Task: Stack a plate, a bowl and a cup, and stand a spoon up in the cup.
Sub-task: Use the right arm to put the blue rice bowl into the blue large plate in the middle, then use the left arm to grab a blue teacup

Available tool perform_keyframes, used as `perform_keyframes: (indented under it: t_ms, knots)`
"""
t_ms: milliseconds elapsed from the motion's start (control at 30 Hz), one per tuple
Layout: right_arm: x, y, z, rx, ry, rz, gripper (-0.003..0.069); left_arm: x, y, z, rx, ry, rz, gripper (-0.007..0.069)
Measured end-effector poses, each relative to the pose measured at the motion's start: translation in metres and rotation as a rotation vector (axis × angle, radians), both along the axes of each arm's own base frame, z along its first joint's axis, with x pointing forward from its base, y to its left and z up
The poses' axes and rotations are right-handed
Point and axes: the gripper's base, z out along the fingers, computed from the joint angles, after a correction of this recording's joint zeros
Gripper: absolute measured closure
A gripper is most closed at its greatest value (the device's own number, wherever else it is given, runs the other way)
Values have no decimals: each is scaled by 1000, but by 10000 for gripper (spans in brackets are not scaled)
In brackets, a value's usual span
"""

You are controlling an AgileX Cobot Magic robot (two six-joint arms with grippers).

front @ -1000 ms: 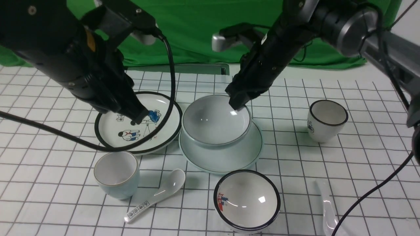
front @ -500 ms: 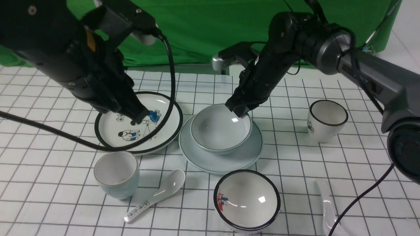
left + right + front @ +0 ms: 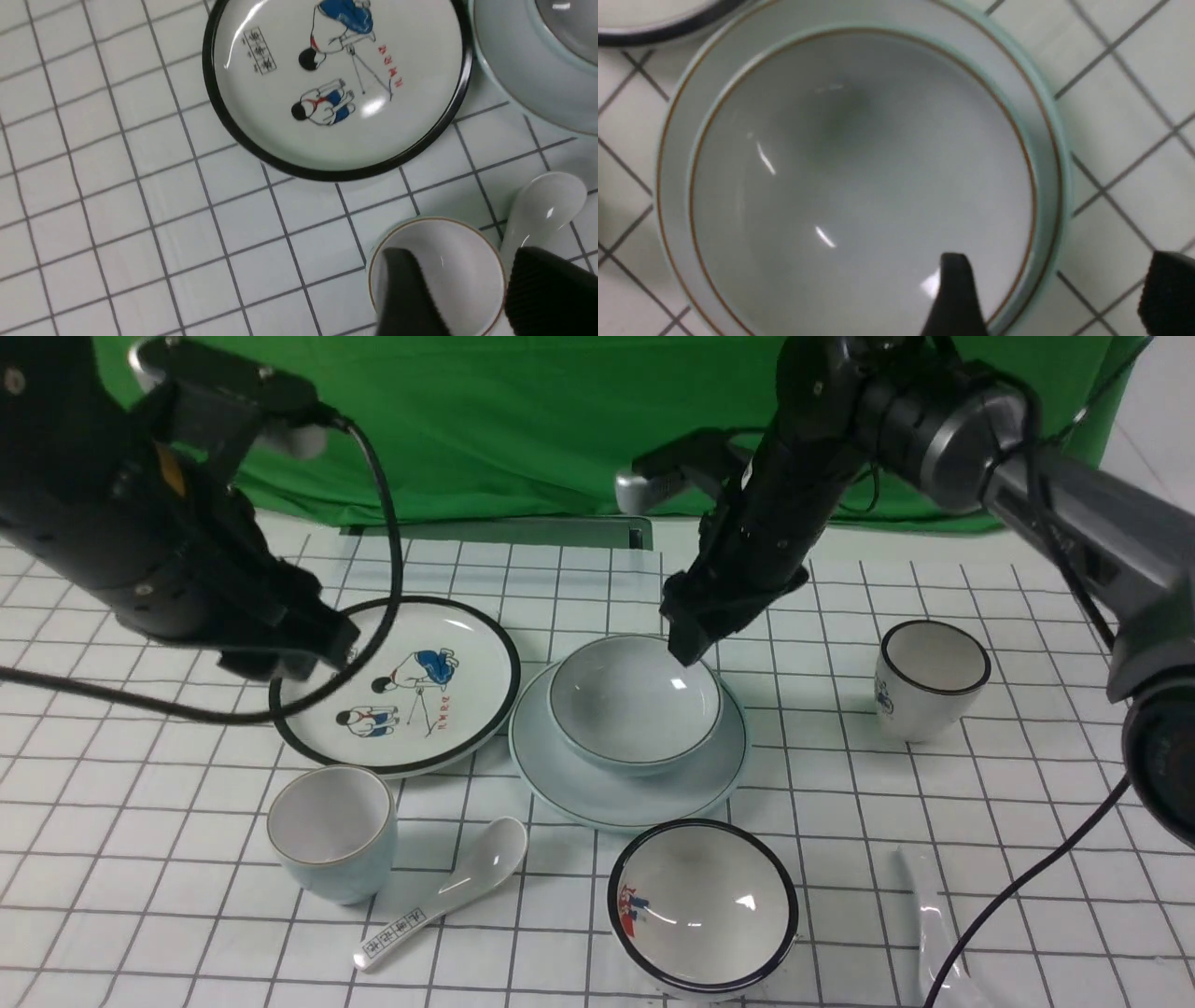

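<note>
Right end effector (image 3: pixel 1064 298): jaws stand wide apart and grip nothing; one finger (image 3: pixel 957 294) hangs inside the bowl's far rim, the other outside it, where a second ago we had them pinched on that rim
Left end effector (image 3: pixel 476 294): jaws parted and empty, where a moment ago they were shut; in the wrist view they line up with the cup from above without touching it
Left arm: it has swung off the cartoon plate (image 3: pixel 471 649) toward the robot's left
Bowl (image 3: pixel 635 700): a second ago it hung raised over the plate; now it sits upright in the middle of the plate (image 3: pixel 597 798), whose rim shows around it
Cup (image 3: pixel 331 831): upright on the tabletop (image 3: pixel 140 803) at the near left, apart from the stack and unmoved, with the printed spoon (image 3: pixel 448 891) just beside it
Spoon (image 3: pixel 929 915): lying flat at the near right, partly cut off by the frame edge, unmoved
Decoys: the black-rimmed bowl (image 3: pixel 700 905) and the black-rimmed cup (image 3: pixel 932 681) stay where they were
Meaning for the task: we judge bowl-on-plate done and released; the cup looks to be next, with the left end effector already aimed at it, and the spoon comes last
Risk: we think the finger inside the bowl should rise straight clear, or it may nudge the bowl off centre
</note>
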Motion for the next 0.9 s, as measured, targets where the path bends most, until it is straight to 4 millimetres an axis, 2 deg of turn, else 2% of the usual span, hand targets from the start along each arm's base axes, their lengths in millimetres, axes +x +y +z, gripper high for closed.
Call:
perform_keyframes:
  t_ms: [33,133,167,200,233,267,300,367,433,600,767,833,900]
  knots:
    - [-3,-2,14,11,-25,-6,134,1,-1,-10,-7,16,-6,230]
    - [-18,-9,60,53,-108,-16,134,6,-6,-34,-12,57,-20,139]
    - [-20,-10,63,55,-112,-16,135,7,-7,-38,-15,66,-20,130]
    - [-30,-14,89,79,-160,-18,135,13,-9,-49,-12,94,-20,105]
    - [-36,-17,100,89,-182,-18,135,16,-10,-56,-8,108,-20,97]
    - [-37,-18,103,91,-186,-18,135,18,-10,-58,-5,114,-20,95]
    - [-45,-22,117,103,-210,-17,135,22,-11,-66,0,124,-19,90]
    - [-56,-27,131,110,-238,-18,135,28,-12,-79,14,153,-18,87]
    - [-63,-31,139,105,-250,-20,135,32,-13,-89,24,180,-8,86]
    - [-74,-40,141,63,-246,-26,135,38,-12,-104,63,217,6,86]
    - [-74,-43,116,-4,-177,-28,137,39,-10,-106,75,218,15,91]
    - [-74,-43,107,-19,-150,-27,137,39,-10,-107,75,220,16,113]
    - [-75,-44,97,-37,-119,-26,137,39,-10,-108,75,225,18,186]
